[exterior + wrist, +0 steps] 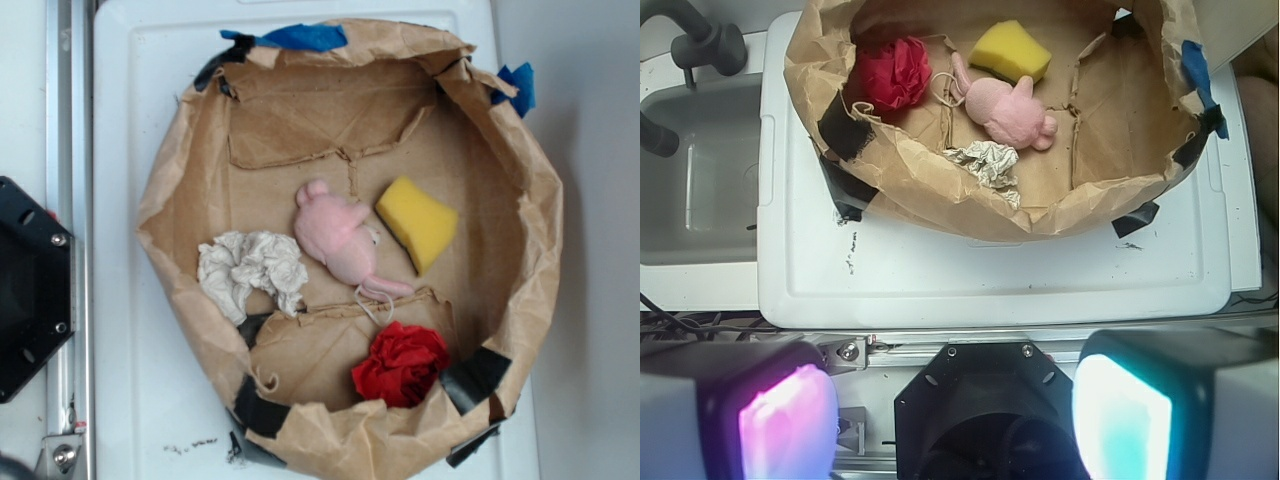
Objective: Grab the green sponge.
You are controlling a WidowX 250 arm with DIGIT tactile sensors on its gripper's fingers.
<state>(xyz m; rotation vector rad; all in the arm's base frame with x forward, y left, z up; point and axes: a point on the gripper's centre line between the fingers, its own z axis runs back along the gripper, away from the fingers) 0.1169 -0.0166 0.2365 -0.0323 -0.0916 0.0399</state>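
The jaws stood apart, their lit pads framing the wrist view well short of the crumpled brown paper nest (pixel 520 170), where the yellow wedge-shaped foam sponge (pixel 418 222) lay free at twelve o'clock, just beside the pink plush mouse (pixel 340 238), open to a grab.

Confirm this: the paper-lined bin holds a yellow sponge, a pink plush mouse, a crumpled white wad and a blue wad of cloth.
Not quite. The wad of cloth is red, not blue, as the exterior view shows. The rest stands: the bin holds the yellow sponge, pink plush mouse and crumpled white wad.
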